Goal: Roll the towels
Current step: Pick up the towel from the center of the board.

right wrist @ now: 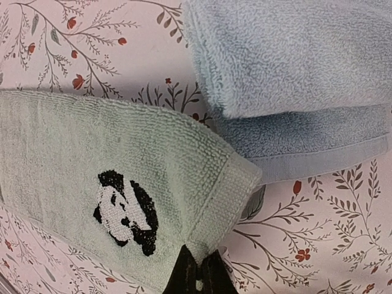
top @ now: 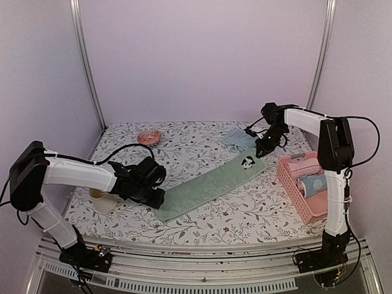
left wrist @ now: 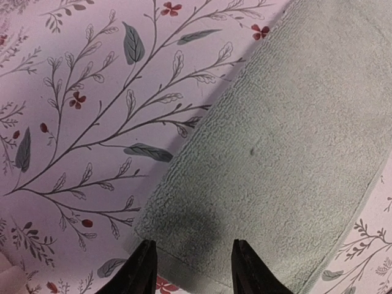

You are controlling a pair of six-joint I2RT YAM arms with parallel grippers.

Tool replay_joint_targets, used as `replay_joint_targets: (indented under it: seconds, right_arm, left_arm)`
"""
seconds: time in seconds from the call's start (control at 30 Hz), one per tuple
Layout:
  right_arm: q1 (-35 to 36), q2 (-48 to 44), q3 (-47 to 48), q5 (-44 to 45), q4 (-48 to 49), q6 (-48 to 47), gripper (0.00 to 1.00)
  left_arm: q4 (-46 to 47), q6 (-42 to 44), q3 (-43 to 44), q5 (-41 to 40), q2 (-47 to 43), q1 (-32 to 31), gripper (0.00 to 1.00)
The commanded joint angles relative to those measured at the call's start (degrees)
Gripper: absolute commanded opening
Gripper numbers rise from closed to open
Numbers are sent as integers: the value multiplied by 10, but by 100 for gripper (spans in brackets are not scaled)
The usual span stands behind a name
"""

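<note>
A long green towel (top: 211, 184) with a panda patch (top: 247, 162) lies flat, running from front left to back right. My left gripper (top: 156, 199) hovers over its near end (left wrist: 275, 153), open, its fingertips (left wrist: 146, 263) straddling the towel's corner. My right gripper (top: 262, 150) is shut on the far end hem of the green towel (right wrist: 211, 242), next to the panda (right wrist: 125, 211). A folded light blue towel (top: 237, 139) lies just behind that end; it shows large in the right wrist view (right wrist: 294, 73).
A pink basket (top: 303, 190) at the right holds rolled pink and blue towels. A small pink dish (top: 149, 136) sits at the back left. A cream cup (top: 104, 199) stands under my left arm. The table has a floral cloth (top: 202, 226).
</note>
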Motion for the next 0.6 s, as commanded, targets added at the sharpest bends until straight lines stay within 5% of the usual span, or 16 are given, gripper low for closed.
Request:
replay_joint_targets:
  seconds: [0.0, 0.33, 0.57]
  right_arm:
    - [-13, -31, 21, 20, -18, -1, 3]
    - [-32, -31, 57, 48, -33, -8, 3]
    - [-27, -29, 62, -30, -55, 1, 3]
  left_arm:
    - [-23, 3, 4, -24, 11, -7, 43]
    - [-25, -2, 5, -30, 8, -7, 43]
    - [-36, -5, 7, -38, 2, -7, 44]
